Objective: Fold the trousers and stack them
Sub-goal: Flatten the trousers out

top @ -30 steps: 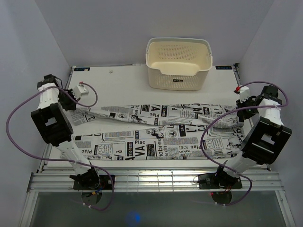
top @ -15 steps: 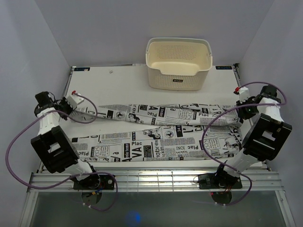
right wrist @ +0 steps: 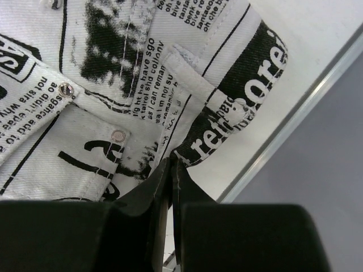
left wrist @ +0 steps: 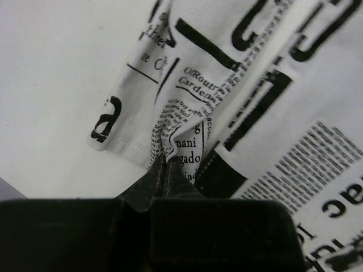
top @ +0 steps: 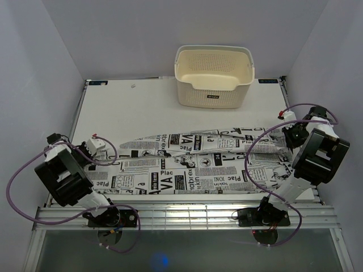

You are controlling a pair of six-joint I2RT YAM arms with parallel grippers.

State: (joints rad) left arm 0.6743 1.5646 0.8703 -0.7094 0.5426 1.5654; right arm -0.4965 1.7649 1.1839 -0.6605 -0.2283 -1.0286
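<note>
The white trousers [top: 193, 161] printed with black newspaper text lie lengthwise across the near half of the table, one leg drawn down onto the other. My left gripper [top: 93, 148] is shut on a leg hem at the left end; the left wrist view shows the cloth [left wrist: 187, 127] pinched at the tips of my left gripper [left wrist: 166, 160]. My right gripper [top: 290, 133] is shut on the waistband at the right end; the right wrist view shows the waistband [right wrist: 170, 85], with its rivets and belt loop, held by my right gripper [right wrist: 171, 164] near the table's right edge.
A cream perforated plastic basket [top: 214, 76] stands at the back of the white table [top: 130, 107], right of centre. The table's metal right edge [right wrist: 295, 119] runs just beside the right gripper. Purple cables loop around both arms.
Both grippers have moved toward the near edge, pulling the far leg down onto the near leg. The left arm has swung low. Both stay shut on cloth.
</note>
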